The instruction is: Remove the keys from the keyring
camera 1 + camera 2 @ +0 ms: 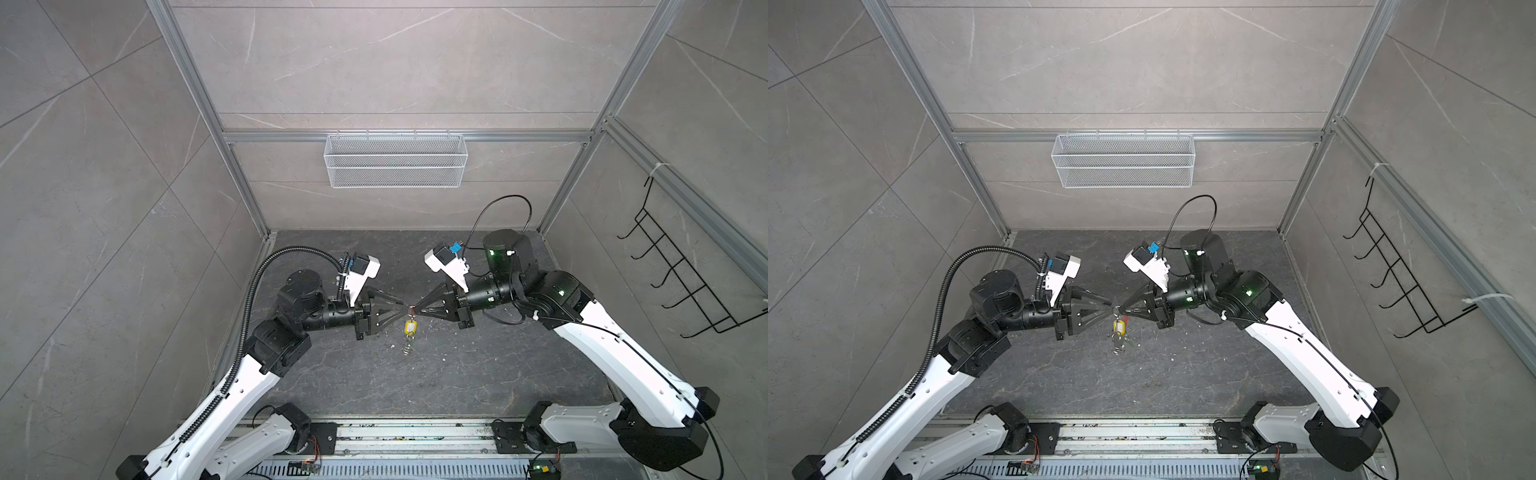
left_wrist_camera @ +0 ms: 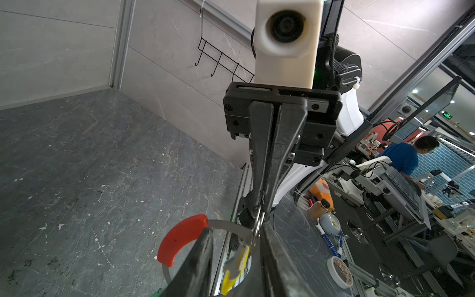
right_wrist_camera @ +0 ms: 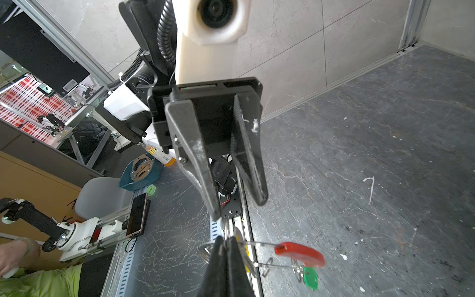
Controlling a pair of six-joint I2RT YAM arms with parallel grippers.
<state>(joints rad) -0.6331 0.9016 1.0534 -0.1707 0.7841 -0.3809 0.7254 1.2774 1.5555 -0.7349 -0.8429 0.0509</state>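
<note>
In both top views my two grippers meet tip to tip above the dark floor. My right gripper (image 1: 416, 309) (image 3: 226, 243) is shut on the small silver split ring (image 2: 259, 218) of the yellow-tagged key. The yellow tag (image 1: 410, 328) (image 2: 235, 267) hangs below it, with the silver key (image 1: 408, 347) under the tag. My left gripper (image 1: 400, 309) (image 2: 236, 228) is open, and its jaws straddle the keyring's wire (image 2: 231, 226) without pinching it. The keyring's red sleeve (image 2: 182, 239) (image 3: 299, 254) sticks out to one side. The green tag (image 3: 310, 277) hangs under the sleeve.
A white mesh basket (image 1: 395, 160) hangs on the back wall. A black wire hook rack (image 1: 681, 274) is on the right wall. An aluminium rail (image 1: 415, 436) carrying both arm bases runs along the front edge. The dark stone floor (image 1: 457, 374) has white flecks.
</note>
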